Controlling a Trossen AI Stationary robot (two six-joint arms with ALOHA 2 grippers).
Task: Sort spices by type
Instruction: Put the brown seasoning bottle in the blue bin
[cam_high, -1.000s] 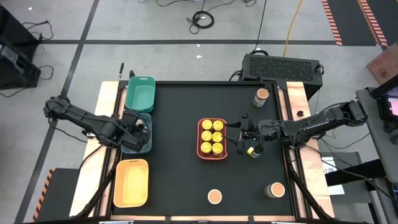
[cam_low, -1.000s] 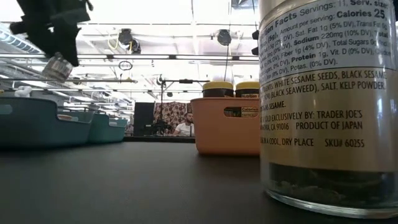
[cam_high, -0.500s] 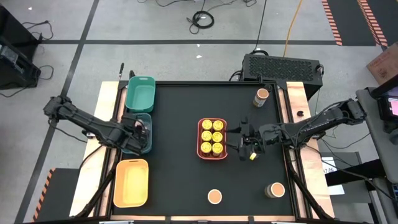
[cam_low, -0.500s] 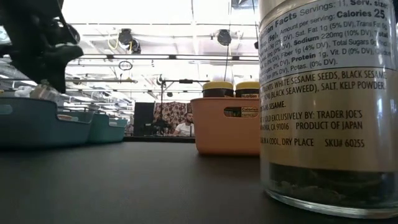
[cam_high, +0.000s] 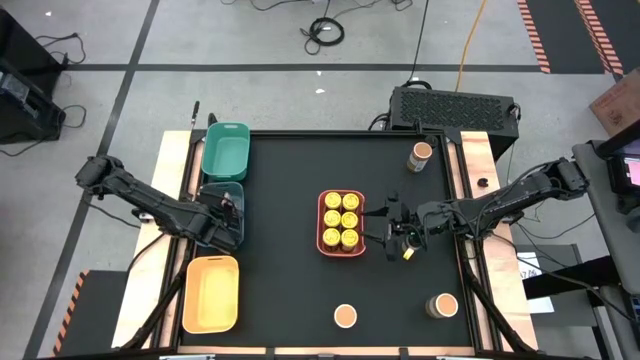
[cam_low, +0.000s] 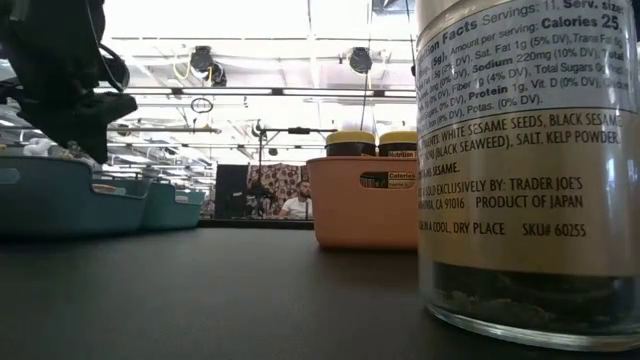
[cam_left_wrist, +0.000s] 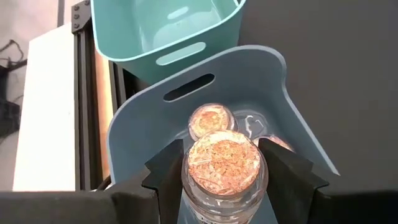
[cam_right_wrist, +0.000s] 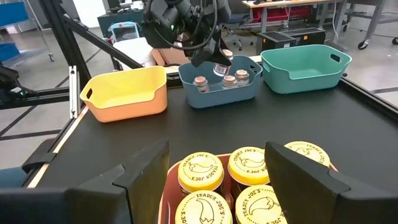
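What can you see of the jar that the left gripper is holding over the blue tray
The jar is small, round and clear, like glass, with a pinkish-brown speckled top. It stands upright between the left gripper's two dark fingers, which clamp its sides. It sits low in the blue tray, level with its rim; whether it touches the floor cannot be seen. More jars like it stand in the tray beside it. In the right wrist view it hangs over that tray, under the left arm.

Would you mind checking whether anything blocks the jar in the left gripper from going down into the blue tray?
Nothing visible does. The left gripper holds the pink-lidded jar over the blue tray; the jars inside sit beside it.
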